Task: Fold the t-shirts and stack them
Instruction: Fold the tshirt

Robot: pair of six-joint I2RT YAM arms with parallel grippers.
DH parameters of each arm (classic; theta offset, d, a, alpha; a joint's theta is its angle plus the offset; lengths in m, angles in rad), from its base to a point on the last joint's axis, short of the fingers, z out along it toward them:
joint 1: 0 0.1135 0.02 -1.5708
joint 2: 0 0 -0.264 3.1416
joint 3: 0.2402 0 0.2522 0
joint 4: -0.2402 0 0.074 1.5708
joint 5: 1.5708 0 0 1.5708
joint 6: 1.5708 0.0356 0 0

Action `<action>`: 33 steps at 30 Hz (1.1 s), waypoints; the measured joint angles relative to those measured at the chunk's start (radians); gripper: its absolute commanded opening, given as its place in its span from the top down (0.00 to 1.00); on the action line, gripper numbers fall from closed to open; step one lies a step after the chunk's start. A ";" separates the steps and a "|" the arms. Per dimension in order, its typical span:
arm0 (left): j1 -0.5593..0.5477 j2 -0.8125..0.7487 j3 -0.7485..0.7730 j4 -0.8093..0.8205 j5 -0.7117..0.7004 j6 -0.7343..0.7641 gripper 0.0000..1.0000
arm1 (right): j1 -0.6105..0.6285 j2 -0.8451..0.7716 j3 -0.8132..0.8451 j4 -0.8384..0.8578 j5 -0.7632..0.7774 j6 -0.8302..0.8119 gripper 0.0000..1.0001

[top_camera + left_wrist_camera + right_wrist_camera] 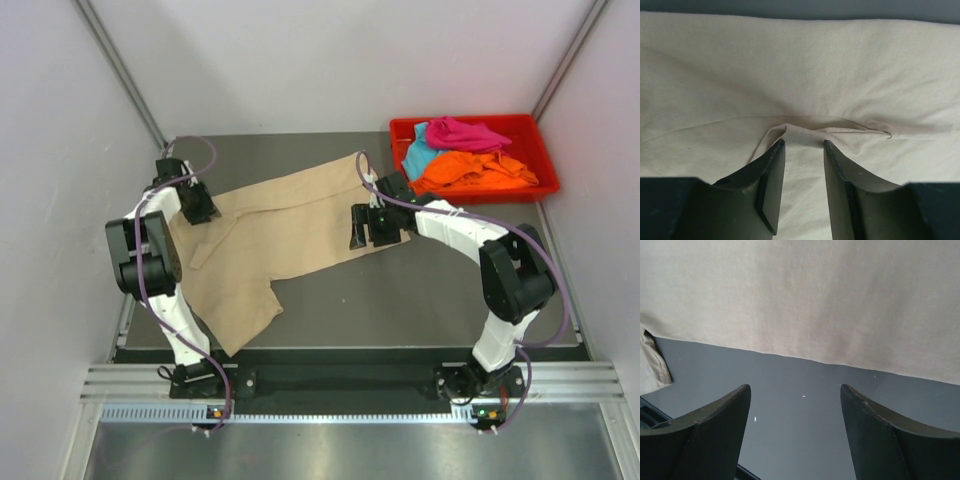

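Note:
A beige t-shirt (280,235) lies spread on the dark table, one sleeve reaching toward the near left edge. My left gripper (197,210) rests over its left end. In the left wrist view the left gripper (804,142) is open, with the beige cloth (800,75) under it and a small raised fold just past the fingertips. My right gripper (365,232) is at the shirt's right end. It (795,387) stands open over bare table, the shirt's hem (815,295) a little ahead. The pink (465,133), teal (420,155) and orange (475,170) t-shirts lie crumpled in the tray.
The red plastic tray (480,197) stands at the back right corner of the dark table (400,300). White walls close in on both sides and at the back. A metal rail runs along the near edge by the arm bases.

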 measured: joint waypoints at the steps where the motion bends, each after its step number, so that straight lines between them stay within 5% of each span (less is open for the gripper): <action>1: -0.002 0.001 0.001 0.003 -0.003 0.000 0.59 | 0.000 0.000 0.000 0.000 0.001 0.001 0.27; 10: -0.010 0.001 0.001 0.013 -0.095 0.008 0.56 | 0.000 0.000 0.000 0.000 0.001 0.011 0.28; 17: -0.012 0.002 0.001 0.026 -0.087 -0.004 0.64 | 0.000 0.000 -0.011 0.000 0.000 0.026 0.28; 25: -0.016 0.004 0.000 0.040 -0.060 -0.021 1.00 | 0.000 -0.002 -0.011 0.000 0.000 0.026 0.28; 30: -0.034 -0.031 -0.046 0.052 -0.082 -0.036 1.00 | 0.000 -0.002 -0.011 0.000 -0.001 0.026 0.28; 33: -0.053 -0.091 -0.108 0.058 -0.106 -0.035 0.72 | 0.000 -0.002 -0.011 0.000 -0.004 0.026 0.28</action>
